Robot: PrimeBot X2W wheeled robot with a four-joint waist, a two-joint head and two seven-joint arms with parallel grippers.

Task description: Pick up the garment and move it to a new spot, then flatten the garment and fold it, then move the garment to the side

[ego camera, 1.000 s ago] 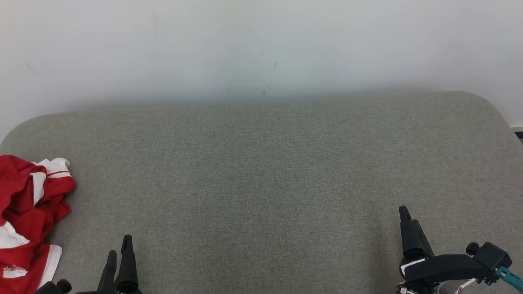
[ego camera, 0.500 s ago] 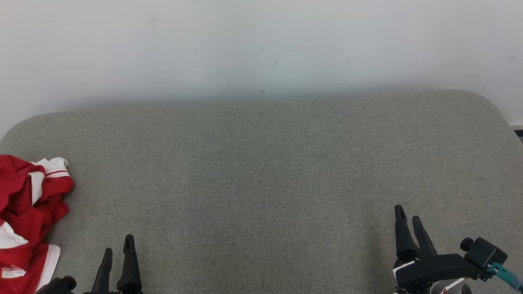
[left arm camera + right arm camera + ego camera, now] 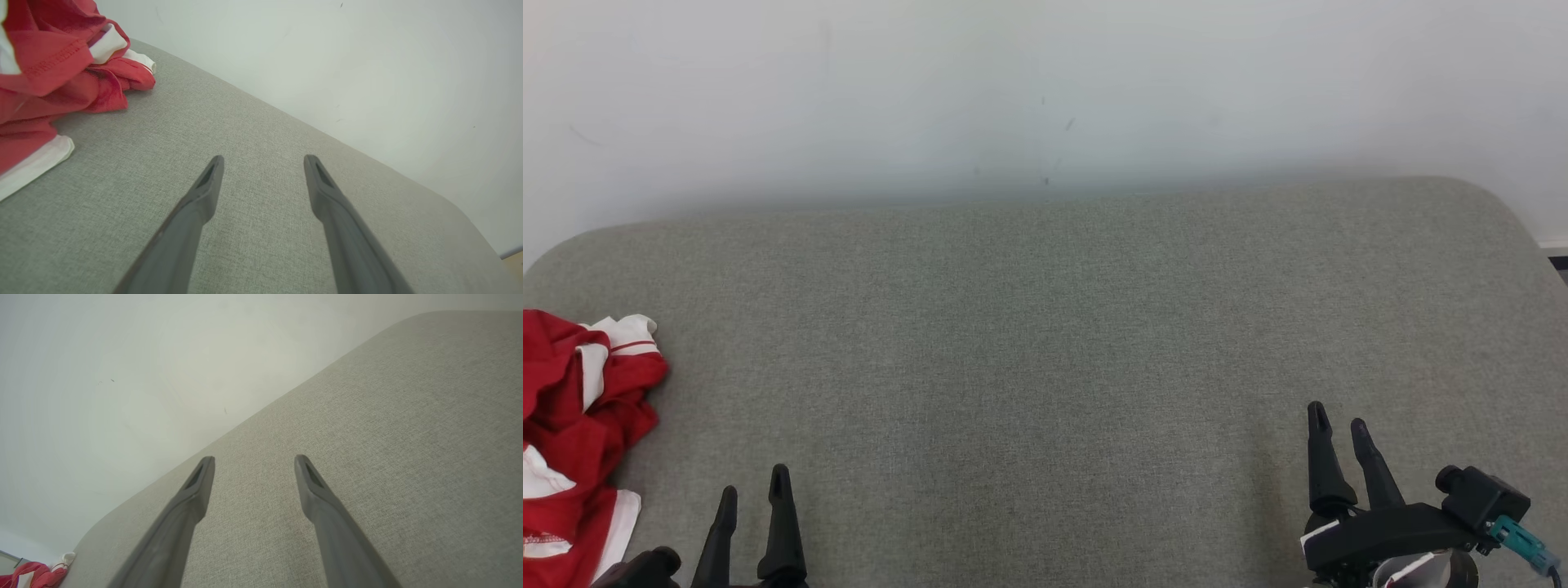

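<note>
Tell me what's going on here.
Nothing is held yet. A crumpled red-and-white garment lies untouched at the left edge of the grey cushioned surface. The left gripper is open and empty, close to the garment but apart from it. The right gripper, also open and empty, is far over on the other side.

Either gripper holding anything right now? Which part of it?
Nothing is held. The left gripper and right gripper are both open above the grey cushion; the red garment lies crumpled at its left edge, untouched.
</note>
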